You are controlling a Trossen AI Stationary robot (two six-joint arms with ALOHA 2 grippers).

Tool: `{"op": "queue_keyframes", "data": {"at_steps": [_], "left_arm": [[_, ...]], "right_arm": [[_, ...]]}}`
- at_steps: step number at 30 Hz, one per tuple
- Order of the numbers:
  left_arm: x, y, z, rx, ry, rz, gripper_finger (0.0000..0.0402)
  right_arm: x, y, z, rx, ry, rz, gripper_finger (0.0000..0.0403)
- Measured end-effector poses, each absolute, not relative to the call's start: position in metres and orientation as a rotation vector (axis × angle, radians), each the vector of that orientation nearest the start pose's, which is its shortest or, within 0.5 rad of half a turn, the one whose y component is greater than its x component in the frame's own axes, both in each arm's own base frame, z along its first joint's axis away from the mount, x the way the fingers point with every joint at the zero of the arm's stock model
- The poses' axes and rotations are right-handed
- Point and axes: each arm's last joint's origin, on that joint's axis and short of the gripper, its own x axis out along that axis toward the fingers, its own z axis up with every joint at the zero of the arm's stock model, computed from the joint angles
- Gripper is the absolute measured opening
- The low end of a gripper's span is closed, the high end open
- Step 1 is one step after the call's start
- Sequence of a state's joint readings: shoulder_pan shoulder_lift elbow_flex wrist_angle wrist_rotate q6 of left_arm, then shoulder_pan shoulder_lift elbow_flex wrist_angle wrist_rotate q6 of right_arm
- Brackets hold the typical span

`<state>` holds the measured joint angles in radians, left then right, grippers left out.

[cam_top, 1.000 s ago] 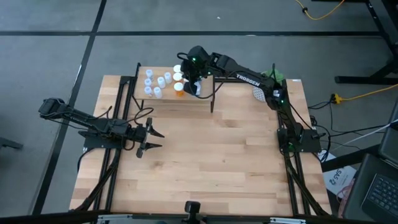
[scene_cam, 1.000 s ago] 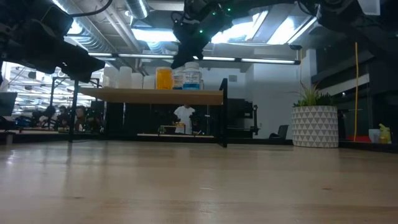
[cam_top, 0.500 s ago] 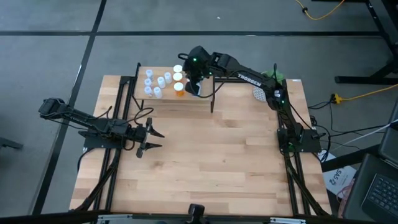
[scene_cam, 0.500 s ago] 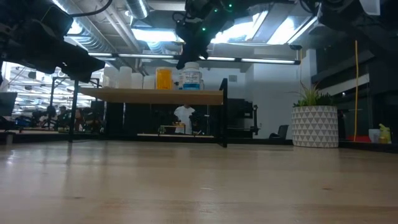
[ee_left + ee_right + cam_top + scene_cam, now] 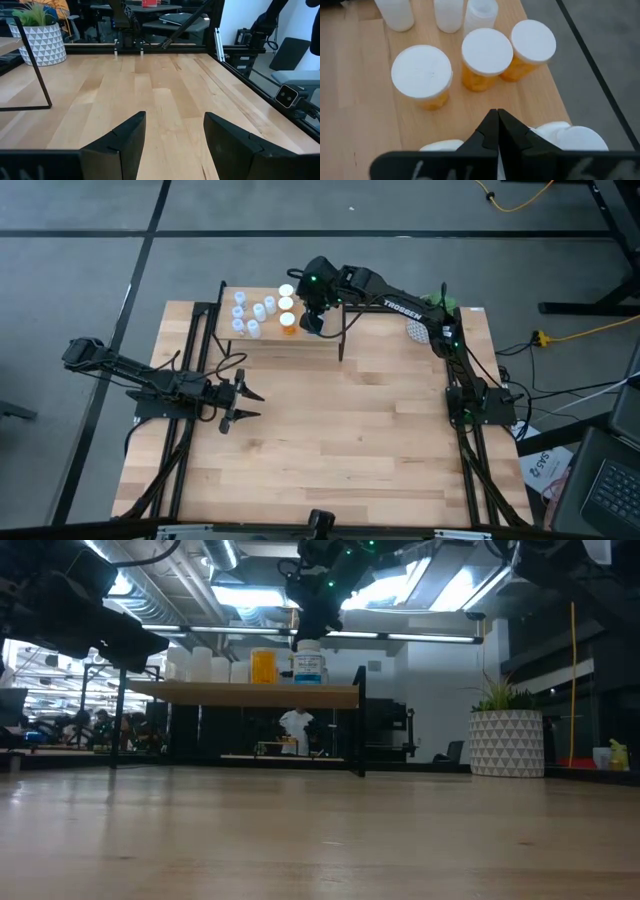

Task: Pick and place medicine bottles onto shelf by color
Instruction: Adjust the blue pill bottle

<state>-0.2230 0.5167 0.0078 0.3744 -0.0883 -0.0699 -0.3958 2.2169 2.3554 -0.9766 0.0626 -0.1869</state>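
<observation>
Wooden tabletop (image 5: pixel 330 430) lies bare; at its 12 o'clock edge, the right gripper (image 5: pixel 312 318), jaws pressed together, hovers over the shelf (image 5: pixel 320 337). Best rise straight up, sparing the orange bottles (image 5: pixel 422 75). Left gripper (image 5: pixel 243 404) waits at 9 o'clock, jaws spread.

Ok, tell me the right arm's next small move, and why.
Probably raise the right gripper straight up. It is shut, holds nothing, and hangs just above the white bottles on the shelf, close to the orange bottles; moving sideways might topple one.
</observation>
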Motion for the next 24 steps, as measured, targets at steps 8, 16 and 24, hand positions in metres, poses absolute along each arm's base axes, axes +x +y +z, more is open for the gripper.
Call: {"op": "queue_keyframes", "data": {"at_steps": [8,16,24], "left_arm": [[0.1267,-0.0261,0.1540,-0.049,0.138,-0.130,0.0193],[0.1267,-0.0261,0.1540,-0.049,0.138,-0.130,0.0193],[0.1267,-0.0261,0.1540,-0.049,0.138,-0.129,0.0193]], "right_arm": [[0.4367,-0.1847,0.3392,-0.037,0.886,-0.430,0.0003],[0.4348,-0.1825,0.3372,-0.012,0.915,-0.432,0.0003],[0.4419,-0.1776,0.3413,-0.037,0.851,-0.423,0.0003]]}}
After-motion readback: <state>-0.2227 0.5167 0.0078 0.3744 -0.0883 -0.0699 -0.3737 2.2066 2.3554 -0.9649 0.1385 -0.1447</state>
